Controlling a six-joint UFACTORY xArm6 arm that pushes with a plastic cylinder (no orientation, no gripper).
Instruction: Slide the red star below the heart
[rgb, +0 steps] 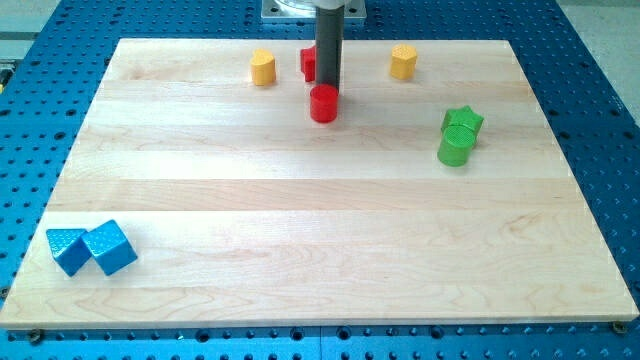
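Note:
My dark rod comes down from the view's top centre, and my tip ends right at the upper edge of a red, roundish block. A second red block sits just behind and left of the rod, which partly hides it, so I cannot make out its shape. A yellow block lies to the left of the rod and another yellow block to the right, both near the board's top edge. The left one is the heart.
A green star touches a green cylinder at the view's right. Two blue blocks sit side by side at the bottom left corner. The wooden board lies on a blue perforated table.

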